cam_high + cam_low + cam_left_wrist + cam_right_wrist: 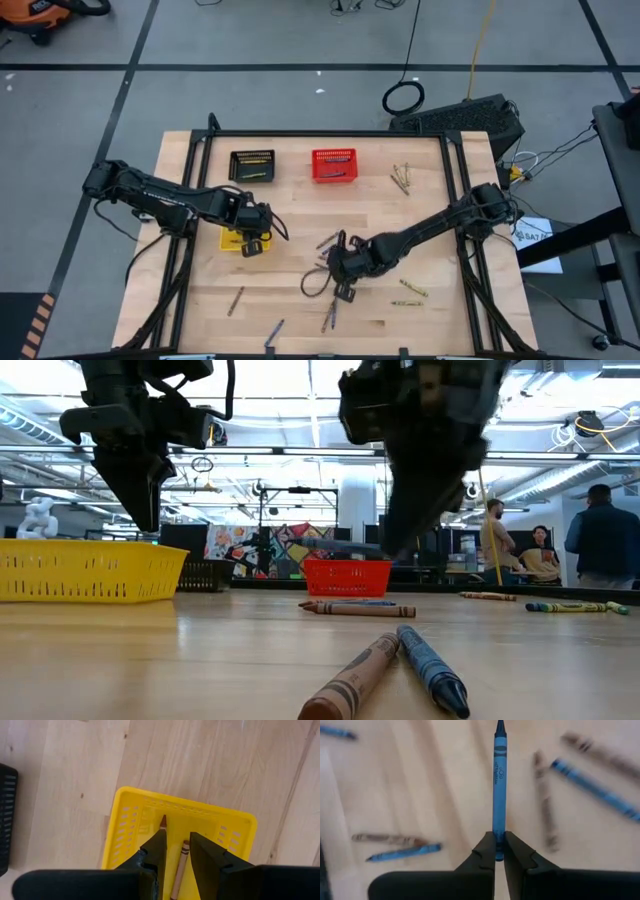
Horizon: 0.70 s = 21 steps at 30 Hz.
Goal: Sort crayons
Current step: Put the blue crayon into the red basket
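Although small dark print runs along the wrapper of the blue crayon [499, 775] held by the right gripper [499, 851], the letters are too small to read. A white sheet [533, 236] beside the table's right edge carries dark letters, partly covered by the arm, and they cannot be read with certainty. The crayons lying closest in the low view, one brown [352, 678] and one blue [432, 663], show only dark bands on their paper.

The right gripper hangs over the middle of the table [300, 215], and its two fingers are pressed together on the lower end of the blue crayon, which points straight forward away from the wrist. Below it, more brown and blue crayons lie loose on the wood, some of them blurred.

The left gripper [176, 851] hangs over the yellow basket [120, 825] near the table's left side. Its fingers stand a little apart and hold nothing. Between them a brown crayon [181, 865] is seen lying in the basket, its lower part cut off by the fingers. The tip of a second brown crayon [163, 822] shows just past the left finger; the rest is hidden.

In the high view the black basket [251, 165] and the red basket [333, 164] stand near the far edge. Some yellow-green crayons [402, 178] lie right of the red one. What the two baskets hold is hard to make out.
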### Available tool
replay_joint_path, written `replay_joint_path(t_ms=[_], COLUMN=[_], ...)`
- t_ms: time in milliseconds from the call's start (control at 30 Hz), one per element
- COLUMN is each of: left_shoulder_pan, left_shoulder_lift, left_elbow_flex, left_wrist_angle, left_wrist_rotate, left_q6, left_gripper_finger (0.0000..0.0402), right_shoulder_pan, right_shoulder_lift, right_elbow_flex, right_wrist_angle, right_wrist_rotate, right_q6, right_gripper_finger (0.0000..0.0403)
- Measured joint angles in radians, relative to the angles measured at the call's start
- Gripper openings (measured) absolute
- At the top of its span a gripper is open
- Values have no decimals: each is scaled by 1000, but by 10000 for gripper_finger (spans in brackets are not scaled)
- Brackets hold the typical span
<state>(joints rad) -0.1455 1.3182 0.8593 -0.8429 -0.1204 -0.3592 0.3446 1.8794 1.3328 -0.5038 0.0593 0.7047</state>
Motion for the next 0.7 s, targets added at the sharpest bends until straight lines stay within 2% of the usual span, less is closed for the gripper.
replay_joint_path(t_ms=[500, 700], left_shoulder_pan=[0, 0], left_shoulder_lift=[0, 0], left_elbow_flex=[0, 0], left_wrist_angle=[-2, 0], left_wrist_rotate=[0, 0], left_q6=[0, 0], left_gripper_finger=[83, 83], right_shoulder_pan=[-274, -392], right_shoulder_lift=[-16, -97], right_elbow_flex=[1, 1], right_wrist_angle=[-131, -165], right_wrist_rotate=[-3, -5], right_q6=[-264, -354], right_gripper_finger=[0, 0])
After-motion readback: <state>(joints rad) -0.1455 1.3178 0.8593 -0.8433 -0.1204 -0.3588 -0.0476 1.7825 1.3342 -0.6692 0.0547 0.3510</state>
